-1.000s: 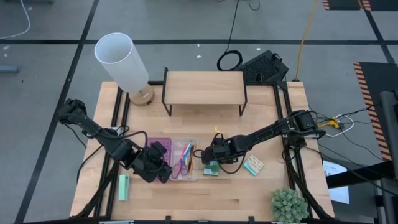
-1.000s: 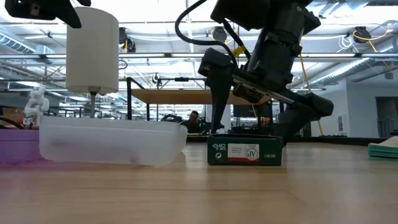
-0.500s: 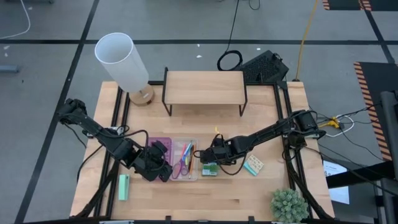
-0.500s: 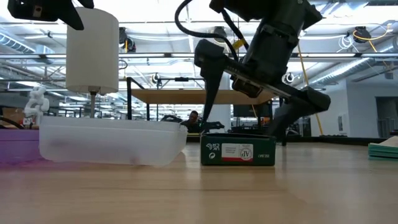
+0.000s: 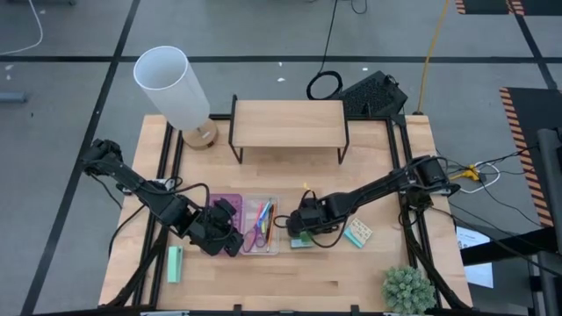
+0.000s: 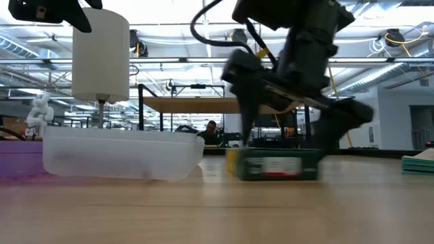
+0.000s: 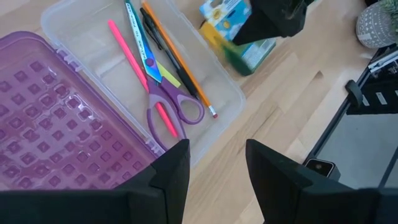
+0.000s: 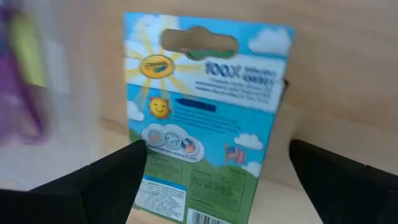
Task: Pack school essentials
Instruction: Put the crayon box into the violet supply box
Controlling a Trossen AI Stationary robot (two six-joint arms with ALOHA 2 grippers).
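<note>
Wooden table (image 5: pixel 351 272), white lamp (image 5: pixel 169 85), potted plant (image 5: pixel 407 289)

Clear case wall (image 5: pixel 279 230) hems the packet (image 5: pixel 299 238).

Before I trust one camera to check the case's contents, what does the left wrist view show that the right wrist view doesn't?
Only the left wrist view clearly shows inside the clear plastic case half: purple-handled scissors, a pink pencil, an orange pencil and a black pen, beside the purple studded lid. Only the right wrist view shows the print on the green-blue crayon packet, which lies between the right gripper's open fingers. Both show that packet lying on the wooden table outside the case.
</note>
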